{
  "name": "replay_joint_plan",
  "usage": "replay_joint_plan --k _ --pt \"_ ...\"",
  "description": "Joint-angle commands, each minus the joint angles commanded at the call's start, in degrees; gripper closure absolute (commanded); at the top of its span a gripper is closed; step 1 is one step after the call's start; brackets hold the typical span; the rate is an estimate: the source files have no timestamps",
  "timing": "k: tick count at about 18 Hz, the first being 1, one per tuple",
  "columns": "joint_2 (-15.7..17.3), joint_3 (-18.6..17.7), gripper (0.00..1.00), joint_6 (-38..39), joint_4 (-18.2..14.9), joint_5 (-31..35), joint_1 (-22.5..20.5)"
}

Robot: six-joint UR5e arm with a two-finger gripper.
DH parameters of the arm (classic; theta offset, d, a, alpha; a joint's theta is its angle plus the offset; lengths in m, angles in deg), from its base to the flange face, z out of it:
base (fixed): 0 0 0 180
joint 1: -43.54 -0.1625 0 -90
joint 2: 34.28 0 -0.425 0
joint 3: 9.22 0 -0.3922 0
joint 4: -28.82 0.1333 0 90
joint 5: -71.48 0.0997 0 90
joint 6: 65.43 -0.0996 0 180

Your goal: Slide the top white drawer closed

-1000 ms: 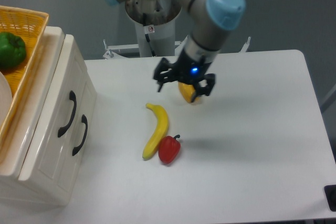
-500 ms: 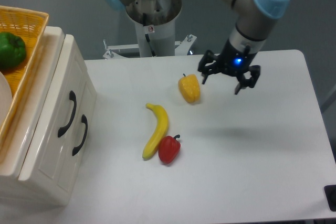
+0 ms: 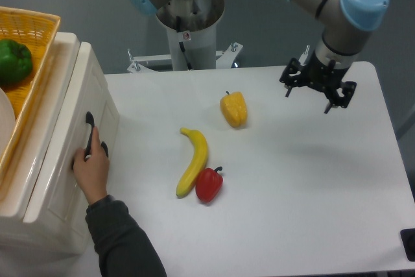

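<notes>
The top white drawer point(image 3: 78, 141) is sitting at the table's point(image 3: 311, 180) left edge, with a person's hand point(image 3: 92, 170) resting on its black handle point(image 3: 88, 135). The gripper point(image 3: 318, 92), fingers spread and holding nothing, is hovering well right of the drawer, beyond the yellow pepper point(image 3: 234, 109).
</notes>
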State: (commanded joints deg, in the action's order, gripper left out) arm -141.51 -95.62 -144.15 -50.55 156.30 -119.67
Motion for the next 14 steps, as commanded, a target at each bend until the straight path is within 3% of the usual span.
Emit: replay_joint_plan --k 4,7,14 --pt "-2.8 1.3 0.00 -11.2 0.4 0.6 -2.5" --pt "-5.5 1.6 0.00 -18.8 5.8 3.2 -5.4" --pt "-7.7 1.8 0.00 -20.2 8.6 3.5 -6.1"
